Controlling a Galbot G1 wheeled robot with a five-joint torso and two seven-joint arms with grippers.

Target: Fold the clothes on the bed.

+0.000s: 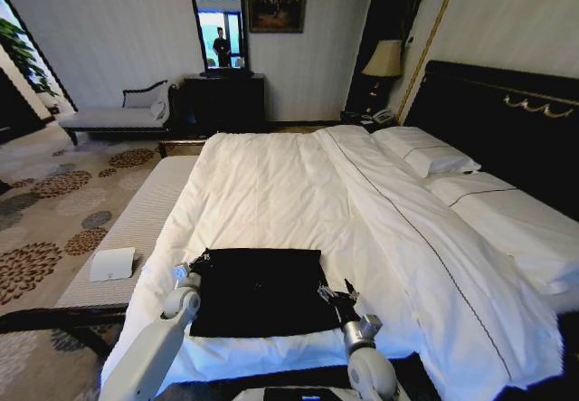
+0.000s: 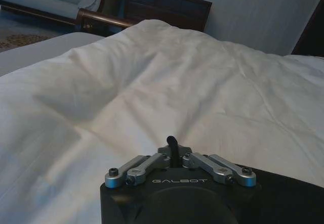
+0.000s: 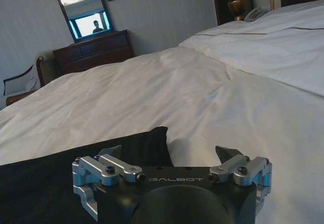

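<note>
Black T-shirt [image 1: 258,291] lies flat as a rectangle on the white bed [image 1: 271,184], near its foot edge, at 6 o'clock in the head view. Left gripper [image 1: 185,272] at the shirt's 9 o'clock edge, jaws clenched, a bit of the cloth pinched. Right gripper [image 1: 339,294] at the 3 o'clock edge, jaws spread wide, grasping nothing. Looks mid-fold, shirt already narrowed. Next fold likely needs both grippers pinching an edge and carrying it across evenly.
</note>
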